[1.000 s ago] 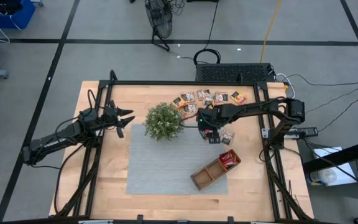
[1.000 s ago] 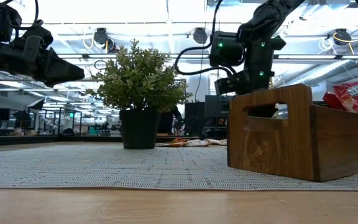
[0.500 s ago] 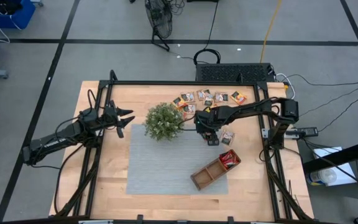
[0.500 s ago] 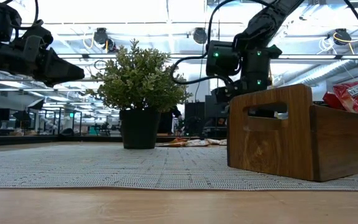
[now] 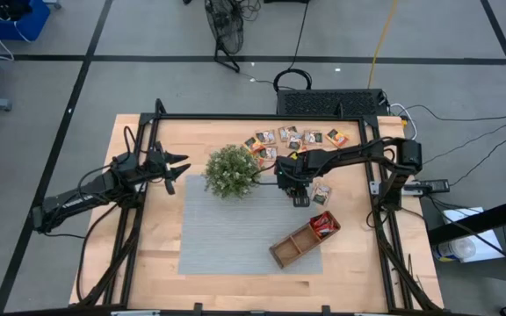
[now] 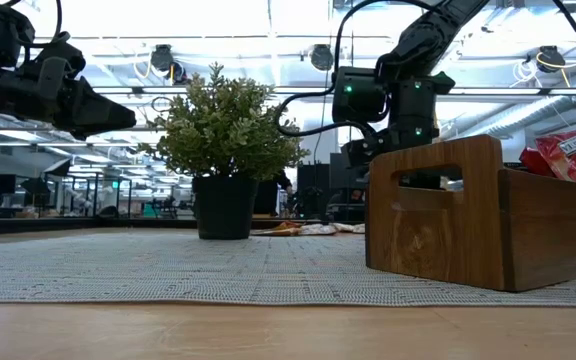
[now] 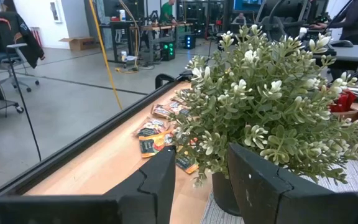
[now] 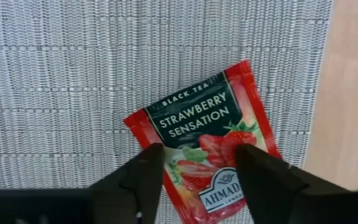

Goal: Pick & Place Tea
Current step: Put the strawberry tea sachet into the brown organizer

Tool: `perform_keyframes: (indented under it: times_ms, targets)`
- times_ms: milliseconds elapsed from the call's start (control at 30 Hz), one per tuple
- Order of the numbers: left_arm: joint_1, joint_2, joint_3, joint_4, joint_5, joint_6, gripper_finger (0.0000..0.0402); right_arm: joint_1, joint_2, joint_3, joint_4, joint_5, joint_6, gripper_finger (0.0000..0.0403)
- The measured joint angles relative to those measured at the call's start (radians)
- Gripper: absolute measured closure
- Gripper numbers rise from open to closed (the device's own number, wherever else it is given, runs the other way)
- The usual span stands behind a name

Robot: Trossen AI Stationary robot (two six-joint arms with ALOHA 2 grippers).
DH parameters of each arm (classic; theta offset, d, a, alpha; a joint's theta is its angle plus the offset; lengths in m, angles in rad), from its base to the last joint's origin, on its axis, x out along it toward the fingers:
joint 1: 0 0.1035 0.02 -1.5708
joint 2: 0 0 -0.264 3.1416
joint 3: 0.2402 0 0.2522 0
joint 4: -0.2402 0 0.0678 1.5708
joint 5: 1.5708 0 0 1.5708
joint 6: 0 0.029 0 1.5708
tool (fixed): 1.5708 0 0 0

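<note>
A red tea sachet [image 8: 210, 130] printed "Strawberry Sensation" lies flat on the grey mat [image 8: 73, 74], close to the mat's edge. My right gripper [image 8: 199, 155] points down over it, open, with one finger above each side of the sachet. In the high view the right gripper [image 5: 299, 195] is right of the potted plant [image 5: 231, 171]. More tea sachets [image 5: 292, 138] lie along the table's far edge. Red sachets [image 5: 325, 223] sit in one end compartment of the wooden tray [image 5: 304, 239]. My left gripper [image 5: 181, 167] waits open, level, left of the plant. My right gripper comes at the red sachet from above, its fingers [image 8: 148, 165] standing over the sachet's two side parts [image 8: 166, 140]. The sachet lies flat on the mat. Whether the fingertips touch it I cannot tell.
The plant [image 6: 226, 140] stands on the mat's far left corner. The tray [image 6: 468, 215] lies aslant on the mat's near right corner and hides the right fingertips in the low view. Another sachet [image 5: 321, 193] lies at the mat's right edge. Black frame rails border the table.
My right gripper has sunk toward the mat and shifted a little toward the plant, still pointing down. The left arm has kept still.
</note>
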Motion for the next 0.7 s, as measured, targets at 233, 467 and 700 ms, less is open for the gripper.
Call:
perform_keyframes:
  times_ms: [233, 467, 700]
  targets:
    - [0.000, 0.000, 0.000, 0.000, 0.000, 0.000, 0.0254, 0.000, 0.001, -0.001, -0.004, -0.001, -0.003, 0.0293]
    - [0.000, 0.000, 0.000, 0.000, 0.000, 0.000, 0.0254, 0.000, -0.007, -0.002, -0.001, 0.002, 0.001, 0.0379]
    - [0.000, 0.000, 0.000, 0.000, 0.000, 0.000, 0.0254, 0.002, -0.133, -0.005, -0.023, 0.054, 0.078, 0.0378]
